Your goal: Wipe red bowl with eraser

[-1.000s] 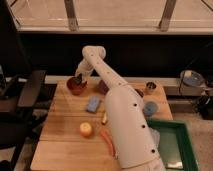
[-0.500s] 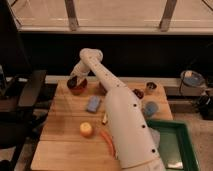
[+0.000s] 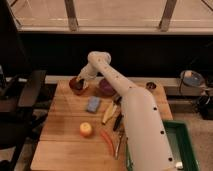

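At the far left a dark chair (image 3: pixel 21 97) stands beside the wooden bench (image 3: pixel 60 145). Near the bench's back left corner sits the red bowl (image 3: pixel 76 86), and the hand (image 3: pixel 81 80) is right down at it, over its rim and inside, with the jaws drawn narrow. A dark shape at the hand's tip may be the eraser, but whether it is gripped there cannot be told; no eraser lies plainly in view elsewhere on the bench. Just right of the bowl and nearer the front lies the light-blue sponge (image 3: pixel 93 104), with a round orange fruit (image 3: pixel 86 129) further forward. Next comes the purple bowl (image 3: pixel 105 86), just beside the red one, then a yellowish piece (image 3: pixel 108 113), a red pepper-like strip (image 3: pixel 107 142) and a slim dark object (image 3: pixel 118 120) close against the white arm (image 3: pixel 142 125), which rises from the bench's front right and reaches back over to the red bowl. A green tray (image 3: pixel 186 145) sits at the right edge. Judging by this, the reach is done and the wiping looks to be under way or just starting; what seems left is rubbing around the bowl's inside and then lifting clear.
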You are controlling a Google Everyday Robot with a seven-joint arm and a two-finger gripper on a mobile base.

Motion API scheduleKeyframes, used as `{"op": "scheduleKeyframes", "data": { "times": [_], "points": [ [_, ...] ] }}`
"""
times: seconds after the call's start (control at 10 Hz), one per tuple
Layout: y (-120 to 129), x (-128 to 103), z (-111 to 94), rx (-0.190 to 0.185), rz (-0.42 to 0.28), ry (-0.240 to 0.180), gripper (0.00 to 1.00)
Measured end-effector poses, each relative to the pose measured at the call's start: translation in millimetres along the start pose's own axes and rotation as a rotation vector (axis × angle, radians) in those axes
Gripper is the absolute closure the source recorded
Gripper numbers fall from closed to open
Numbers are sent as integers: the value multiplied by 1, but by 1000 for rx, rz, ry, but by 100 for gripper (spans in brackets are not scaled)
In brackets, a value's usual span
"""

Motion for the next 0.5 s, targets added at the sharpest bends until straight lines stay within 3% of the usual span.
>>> {"op": "scheduleKeyframes", "data": {
  "times": [0.3,0.5],
  "points": [
    [-27,20,5,-17,-43,18,100],
    [-53,14,20,-9,-89,2,100]
  ]
}}
